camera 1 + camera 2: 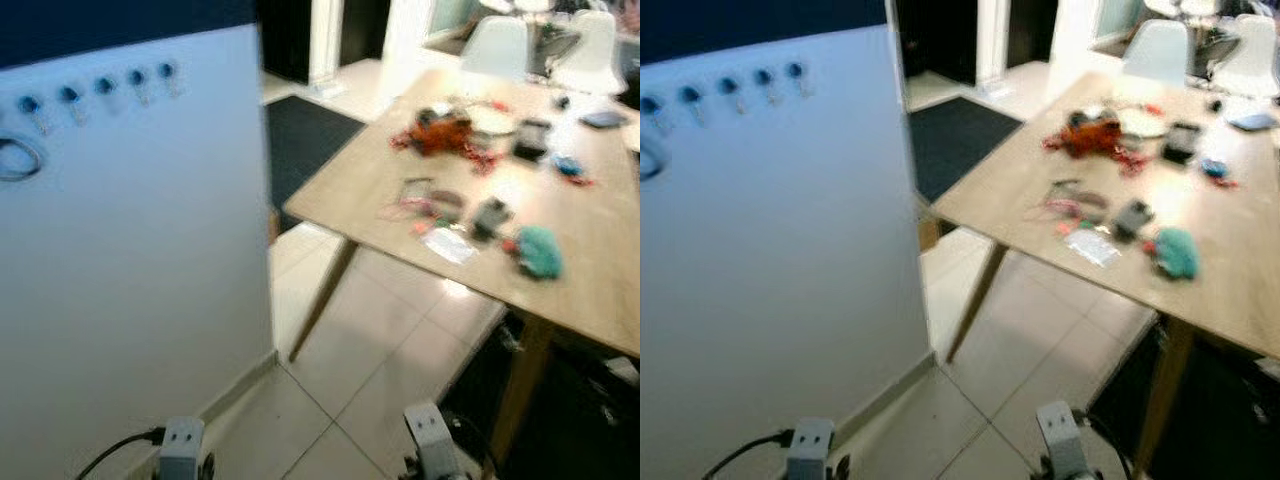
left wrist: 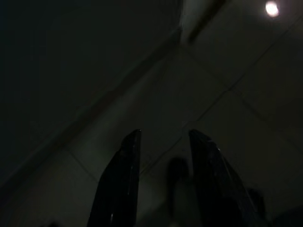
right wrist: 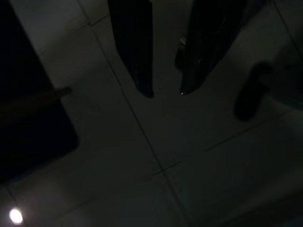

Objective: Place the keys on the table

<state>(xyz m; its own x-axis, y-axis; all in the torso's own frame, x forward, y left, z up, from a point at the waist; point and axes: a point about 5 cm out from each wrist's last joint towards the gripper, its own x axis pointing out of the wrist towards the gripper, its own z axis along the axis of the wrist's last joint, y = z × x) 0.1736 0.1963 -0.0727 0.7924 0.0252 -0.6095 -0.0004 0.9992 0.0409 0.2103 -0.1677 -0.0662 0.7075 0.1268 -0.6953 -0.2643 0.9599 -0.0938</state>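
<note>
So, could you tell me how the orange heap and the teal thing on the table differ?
The orange heap lies farther back on the wooden table; the teal thing sits near its front edge. The orange heap trails red strands around it; the teal thing is a compact lump. Both are blurred, so neither can be identified.

- On the left, close by: a wall panel point(image 1: 130, 270), with a row of hooks point(image 1: 100, 88) along its upper part and a looped ring point(image 1: 18, 157) hanging at its left end.
- On the right: a wooden table point(image 1: 600, 270), one leg point(image 1: 322, 298) slanting down to the tiled floor point(image 1: 370, 370).
- On the tabletop: a scatter of small items point(image 1: 450, 215) near the front edge, a tangled heap point(image 1: 440, 132) further back.
- Behind the table: two chairs point(image 1: 495, 45).
- Between panel and table, further back: a floor mat point(image 1: 305, 140).
</note>
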